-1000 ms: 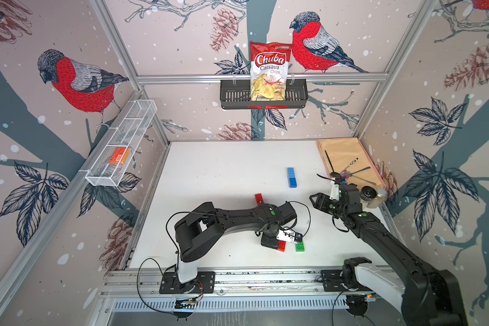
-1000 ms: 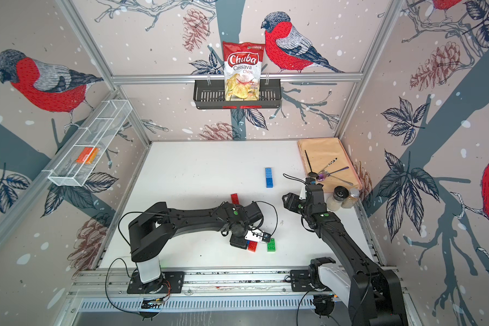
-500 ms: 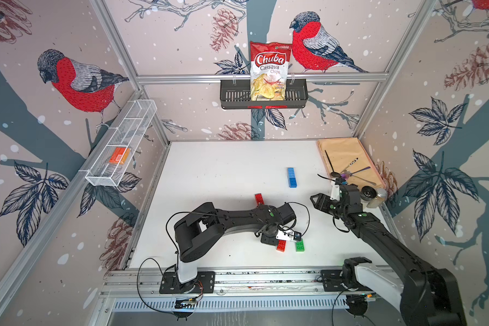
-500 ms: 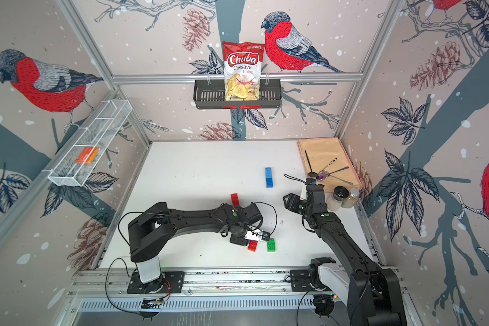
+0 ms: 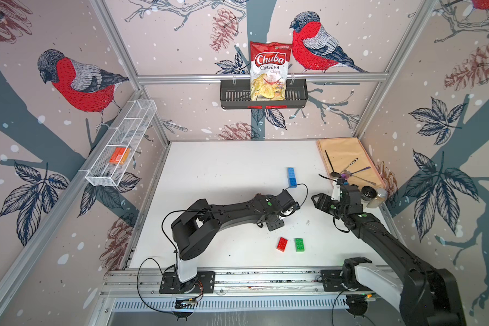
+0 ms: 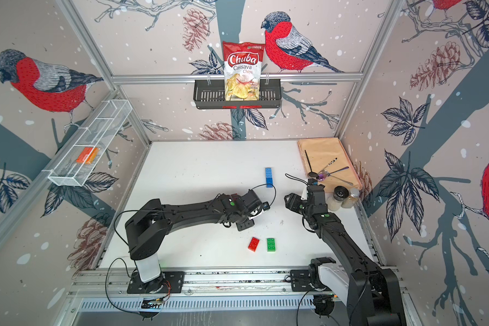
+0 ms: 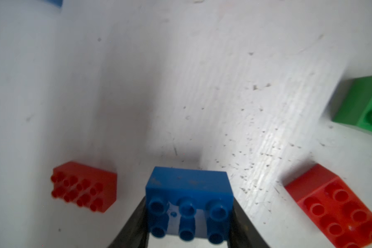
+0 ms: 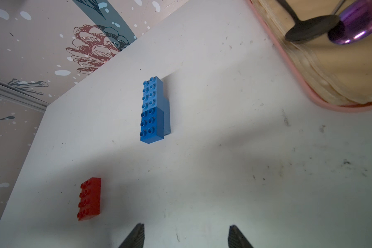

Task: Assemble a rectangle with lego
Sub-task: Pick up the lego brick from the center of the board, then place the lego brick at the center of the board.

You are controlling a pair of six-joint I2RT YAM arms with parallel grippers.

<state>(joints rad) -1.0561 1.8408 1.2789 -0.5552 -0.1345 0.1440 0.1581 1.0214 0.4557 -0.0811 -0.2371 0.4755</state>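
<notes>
Blue brick [image 7: 188, 186] squeezed in left gripper [image 7: 188, 211] | table [image 5: 223, 175] bare ahead, edges far | right gripper [image 8: 186, 226] spread, holds nothing | left gripper has lifted away from red brick [image 5: 282, 244], green brick [image 5: 299, 244]

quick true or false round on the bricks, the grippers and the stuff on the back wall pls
1. The left gripper is closed on a blue brick. True.
2. The right gripper holds something. False: its jaws are open and empty.
3. The green brick and the red brick next to it are clicked together. False: they lie apart on the table.
4. The chips bag stands in the black basket on the back wall. True.
</notes>
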